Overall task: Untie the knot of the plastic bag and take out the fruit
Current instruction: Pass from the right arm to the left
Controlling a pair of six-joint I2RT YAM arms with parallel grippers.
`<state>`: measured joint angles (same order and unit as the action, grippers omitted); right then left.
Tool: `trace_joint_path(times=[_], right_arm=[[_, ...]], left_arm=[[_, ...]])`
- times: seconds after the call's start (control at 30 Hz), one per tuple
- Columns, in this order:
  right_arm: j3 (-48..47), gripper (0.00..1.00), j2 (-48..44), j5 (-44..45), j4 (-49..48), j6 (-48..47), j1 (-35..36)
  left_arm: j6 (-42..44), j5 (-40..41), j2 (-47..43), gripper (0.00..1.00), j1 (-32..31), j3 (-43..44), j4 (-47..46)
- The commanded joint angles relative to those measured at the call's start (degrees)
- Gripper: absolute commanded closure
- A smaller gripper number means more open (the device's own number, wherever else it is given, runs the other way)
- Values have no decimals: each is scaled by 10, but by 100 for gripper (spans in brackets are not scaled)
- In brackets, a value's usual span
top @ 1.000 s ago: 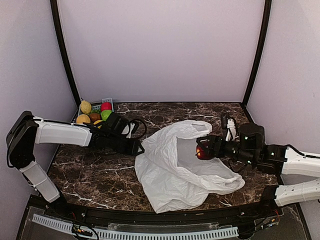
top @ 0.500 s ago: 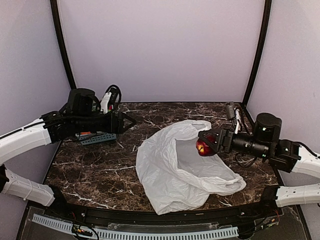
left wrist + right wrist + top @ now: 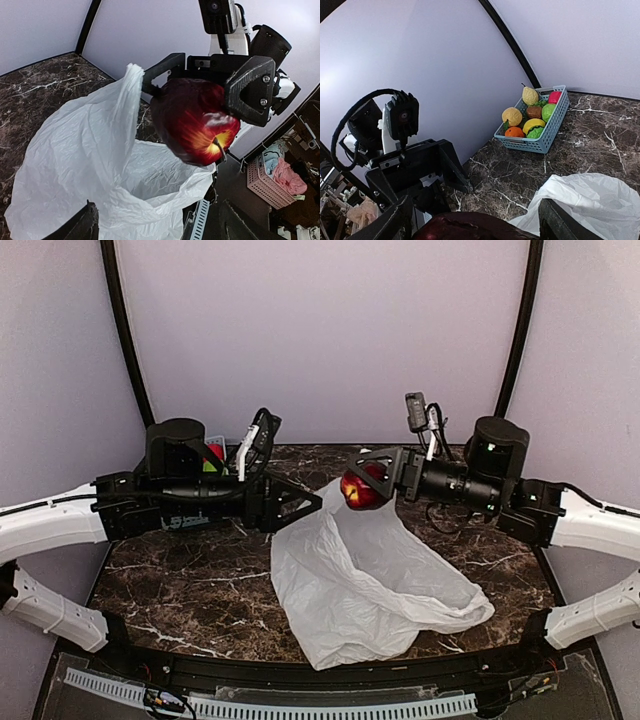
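Observation:
My right gripper (image 3: 365,480) is shut on a dark red apple (image 3: 356,494) and holds it in the air above the far left rim of the white plastic bag (image 3: 370,580). The bag lies open and slack on the table, and no knot shows. In the left wrist view the apple (image 3: 195,122) hangs close ahead, above the bag's mouth (image 3: 100,165). My left gripper (image 3: 300,508) is open and empty, raised, facing the apple from the left. In the right wrist view the apple (image 3: 470,229) fills the bottom edge.
A blue lattice basket (image 3: 535,120) with several fruits stands at the back left corner of the dark marble table (image 3: 190,580); the left arm mostly hides it in the top view. Black frame posts (image 3: 128,350) stand at the back corners.
My right gripper lifted the apple up and to the left, out of the bag. My left arm rose from the table and its gripper came right toward the apple.

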<state>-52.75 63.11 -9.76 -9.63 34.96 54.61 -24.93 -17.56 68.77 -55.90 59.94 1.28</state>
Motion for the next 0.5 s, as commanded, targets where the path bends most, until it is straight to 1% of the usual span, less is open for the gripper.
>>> trace_joint_path(times=[0.0, 0.1, 0.2, 0.47], right_arm=[[-38, 76, 39, 7, -58, 0, 32], [-54, 76, 68, 10, -71, 9, 41], [-75, 76, 88, 16, -70, 14, 49], [-77, 76, 100, 46, -71, 40, 59]], left_arm=[[-23, 3, 2, 16, -22, -13, -93], [-36, -1, 11, 15, -29, -15, -121], [-36, -3, 17, 14, -35, -13, -124], [-24, 41, 18, 13, -46, -12, -77]])
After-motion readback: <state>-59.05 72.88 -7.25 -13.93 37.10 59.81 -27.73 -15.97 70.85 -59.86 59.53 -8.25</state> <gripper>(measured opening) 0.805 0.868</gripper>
